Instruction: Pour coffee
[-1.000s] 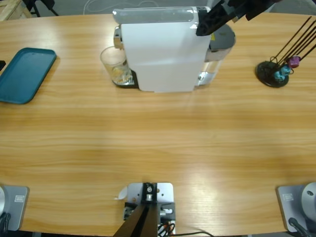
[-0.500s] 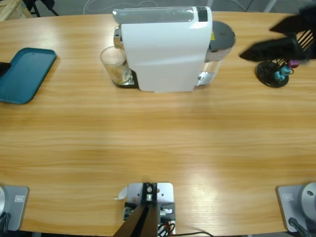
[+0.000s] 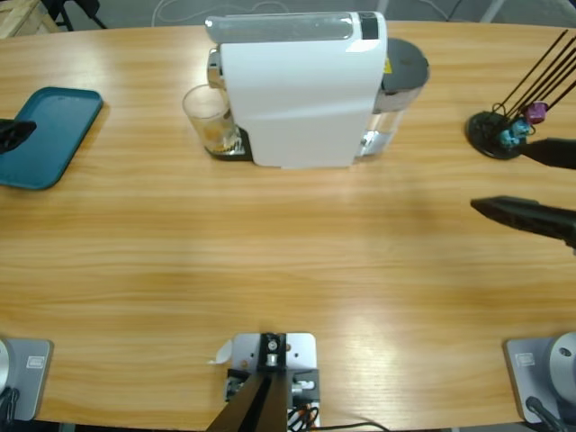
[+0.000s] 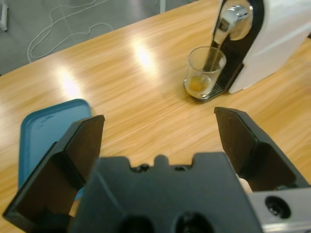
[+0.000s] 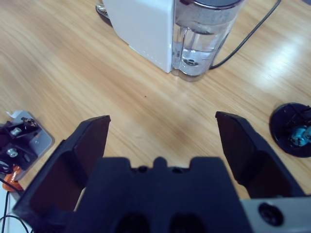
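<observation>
Presently, items on the table (image 3: 288, 261):

Coffee machine (image 3: 301, 90), white, ahead of both grippers. Water tank (image 5: 206, 36) at its rear, facing the right gripper (image 5: 163, 141).

Glass (image 4: 204, 73), clear, on the drip tray under the spout (image 4: 226, 22), placed to catch the brew. Coffee (image 4: 197, 85): a shallow tan-brown layer in its bottom. Glass lies ahead and to the right of the left gripper (image 4: 158, 131), well apart.

Left gripper: jaws spread wide, empty. Teal tray (image 4: 46, 133) sits close below and to its left.

Right gripper: jaws spread wide, empty, clear of the machine, probably out of the way.

Capsule stand (image 5: 294, 128), black, to its right.
</observation>
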Available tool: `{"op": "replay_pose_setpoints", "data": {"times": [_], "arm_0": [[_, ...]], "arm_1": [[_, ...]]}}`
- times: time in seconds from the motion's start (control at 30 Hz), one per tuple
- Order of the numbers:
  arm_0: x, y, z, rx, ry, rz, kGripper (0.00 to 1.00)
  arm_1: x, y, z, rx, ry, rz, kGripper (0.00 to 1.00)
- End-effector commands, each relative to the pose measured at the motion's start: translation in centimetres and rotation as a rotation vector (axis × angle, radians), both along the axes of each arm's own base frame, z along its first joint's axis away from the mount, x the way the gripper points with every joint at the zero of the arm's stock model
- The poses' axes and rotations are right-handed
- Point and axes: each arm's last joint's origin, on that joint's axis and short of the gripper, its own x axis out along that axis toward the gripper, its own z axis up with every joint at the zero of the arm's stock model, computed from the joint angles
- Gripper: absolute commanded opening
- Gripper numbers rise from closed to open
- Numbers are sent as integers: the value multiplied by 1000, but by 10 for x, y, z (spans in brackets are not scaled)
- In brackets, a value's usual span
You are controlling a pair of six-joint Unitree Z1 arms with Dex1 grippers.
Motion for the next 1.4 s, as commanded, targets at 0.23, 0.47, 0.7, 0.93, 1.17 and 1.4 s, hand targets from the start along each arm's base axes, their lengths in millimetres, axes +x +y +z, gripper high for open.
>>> {"op": "replay_pose_setpoints", "data": {"times": [0.23, 0.47, 0.7, 0.93, 1.17, 1.4], "arm_0": [[-9, -1, -18, -23, 38, -92, 973], [0, -13, -22, -21, 69, -146, 977], [4, -12, -26, 24, 54, -109, 936], [5, -12, -25, 16, 31, -89, 936], [9, -15, -29, 25, 52, -89, 936], [10, -15, -30, 27, 55, -89, 936]], "arm_1": [[-3, -3, -19, 23, -21, -15, 934], [-6, -4, -19, 37, -42, -18, 995], [-2, 1, -20, 13, -34, 18, 858], [1, 6, -20, 12, -19, 49, 858], [5, 9, -23, -2, 5, 58, 862], [6, 10, -24, -6, 11, 58, 866]]}}
